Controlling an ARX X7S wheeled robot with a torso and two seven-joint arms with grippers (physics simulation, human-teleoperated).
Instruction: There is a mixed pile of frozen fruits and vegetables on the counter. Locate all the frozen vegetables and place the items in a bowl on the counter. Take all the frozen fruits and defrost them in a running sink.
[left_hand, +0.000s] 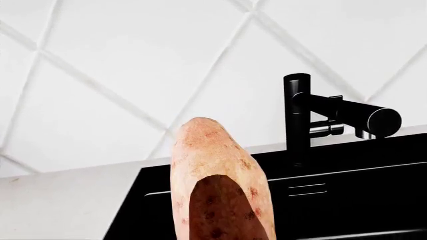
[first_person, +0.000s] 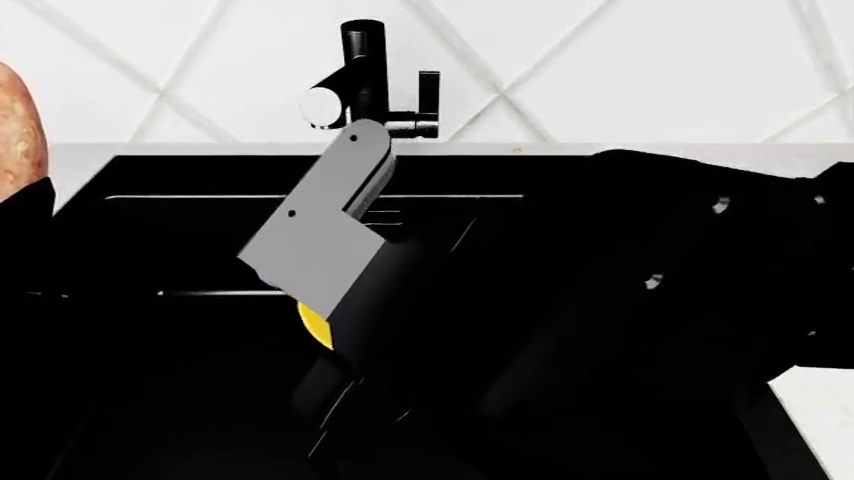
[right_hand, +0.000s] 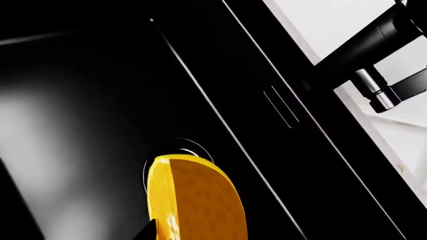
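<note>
the right gripper (first_person: 320, 335) pinches the halved citrus (right_hand: 193, 200) low over the sink (right_hand: 80, 100) drain, likely for defrosting. the left gripper, only partly seen, apparently clamps the sweet potato (left_hand: 217, 180) raised at the sink's left edge.
</note>
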